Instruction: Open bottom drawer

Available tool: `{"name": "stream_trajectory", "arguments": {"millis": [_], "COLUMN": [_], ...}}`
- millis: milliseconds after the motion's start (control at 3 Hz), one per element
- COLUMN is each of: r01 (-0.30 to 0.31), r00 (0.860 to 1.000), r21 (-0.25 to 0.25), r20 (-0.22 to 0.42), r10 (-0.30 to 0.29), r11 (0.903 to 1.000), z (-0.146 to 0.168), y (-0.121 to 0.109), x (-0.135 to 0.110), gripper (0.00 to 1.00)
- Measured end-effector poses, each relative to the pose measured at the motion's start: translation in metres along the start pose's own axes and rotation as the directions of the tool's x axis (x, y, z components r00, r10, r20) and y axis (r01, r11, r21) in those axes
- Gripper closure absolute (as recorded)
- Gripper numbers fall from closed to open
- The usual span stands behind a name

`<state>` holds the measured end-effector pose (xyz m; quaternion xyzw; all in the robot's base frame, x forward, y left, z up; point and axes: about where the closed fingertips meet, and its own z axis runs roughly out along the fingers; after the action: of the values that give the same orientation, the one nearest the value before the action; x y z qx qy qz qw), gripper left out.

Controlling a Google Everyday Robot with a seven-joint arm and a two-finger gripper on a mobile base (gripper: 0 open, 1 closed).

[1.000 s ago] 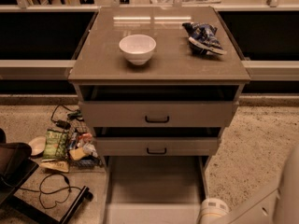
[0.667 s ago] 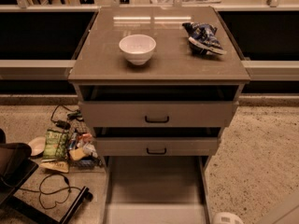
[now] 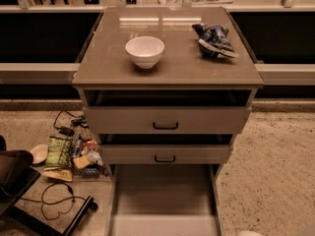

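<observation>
I am reading the bottom drawer (image 3: 165,195) as already drawn well out of the cabinet (image 3: 167,73). Its plain flat inside is lying open below the two upper fronts (image 3: 165,119) and running forward to the lower edge of view. I am judging it a stiff, light box on runners: nothing is showing inside, so it carries little weight, slides straight and is likely to bind if pulled askew. The hold would be a small bar at the middle of its front, like the black bars on the fronts above, but that front is sitting out of view forward of the cabinet. Of the gripper (image 3: 247,233) I am getting only a pale sliver at the bottom edge, forward and right of the cabinet, just outside the drawer's right wall. It is looking apart from the drawer — whether it is clenched or released I cannot tell.
</observation>
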<state>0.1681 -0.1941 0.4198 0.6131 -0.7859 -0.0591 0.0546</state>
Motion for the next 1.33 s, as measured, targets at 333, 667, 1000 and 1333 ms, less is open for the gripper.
{"name": "stream_trajectory", "arguments": {"millis": [333, 667, 1000, 1333], "r01": [0.016, 0.06, 0.093, 0.019], "r00": [1.0, 0.998, 0.994, 0.995], "r21": [0.012, 0.083, 0.162, 0.231], "r20": [0.015, -0.016, -0.078, -0.103], "r10": [-0.016, -0.059, -0.081, 0.005], "r11": [0.9998, 0.9948, 0.9824, 0.9728], "z": [-0.001, -0.024, -0.063, -0.118], "y": [-0.008, -0.045, -0.08, -0.105], "x": [-0.001, 0.004, 0.024, 0.045], "gripper": [0.0, 0.0, 0.0, 0.0]}}
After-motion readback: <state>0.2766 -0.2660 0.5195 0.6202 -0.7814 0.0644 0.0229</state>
